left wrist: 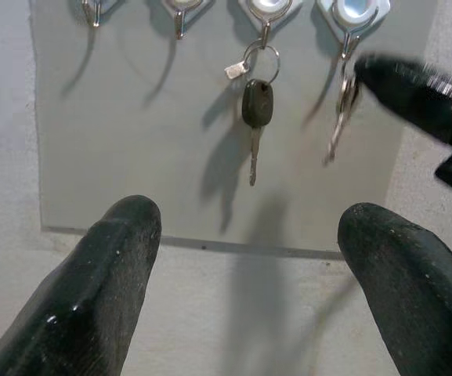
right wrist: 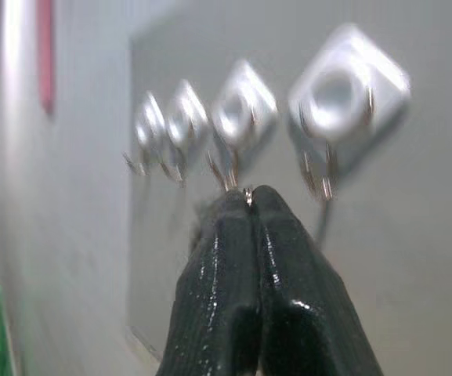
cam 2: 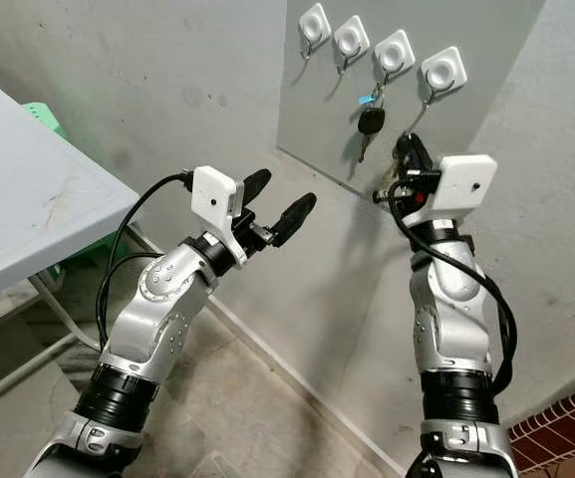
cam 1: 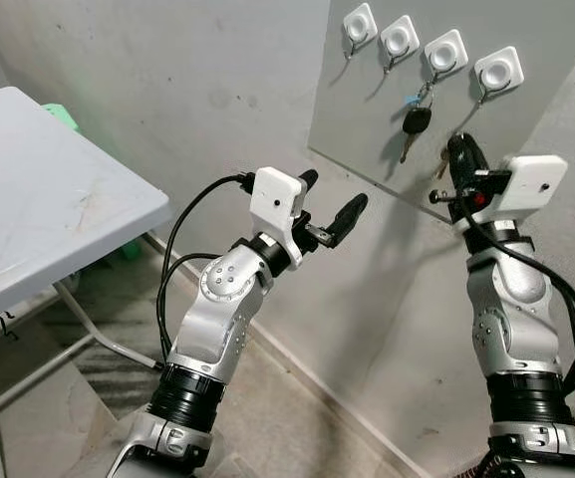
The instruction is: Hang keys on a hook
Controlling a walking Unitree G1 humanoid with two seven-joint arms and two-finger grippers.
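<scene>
1. Grey board (cam 1: 367, 110) fixed on the wall, four white hooks in a row along its top.
2. Black-headed key (cam 1: 416, 121) hangs on a ring from the third hook (cam 1: 445, 52), counted from the robot's left. Key blade points down, a little clear of the board.
3. Right tool (cam 1: 458, 149) is raised to the board, just below the fourth hook (cam 1: 497, 70), the one farthest to the robot's right.
4. Right tool fingers (right wrist: 241, 258) are pressed together; right wrist view shows a small bit of metal pinched at their tips. A silver key (left wrist: 338, 133) hangs down from those tips, near the fourth hook's wire.
5. Cannot tell whether the silver key's ring is already over the hook wire; right wrist view is blurred there.
6. Left tool (cam 1: 332, 204) is held out in front of the wall, lower than the board and to its left, well apart from the hooks. Fingers spread wide, nothing between them.
7. Left wrist view looks between its two fingers (left wrist: 108, 266) straight at the board, black key roughly centred.
8. White folding table (cam 1: 38, 199) stands at the robot's left, green item (cam 1: 63, 115) behind its far edge.
</scene>
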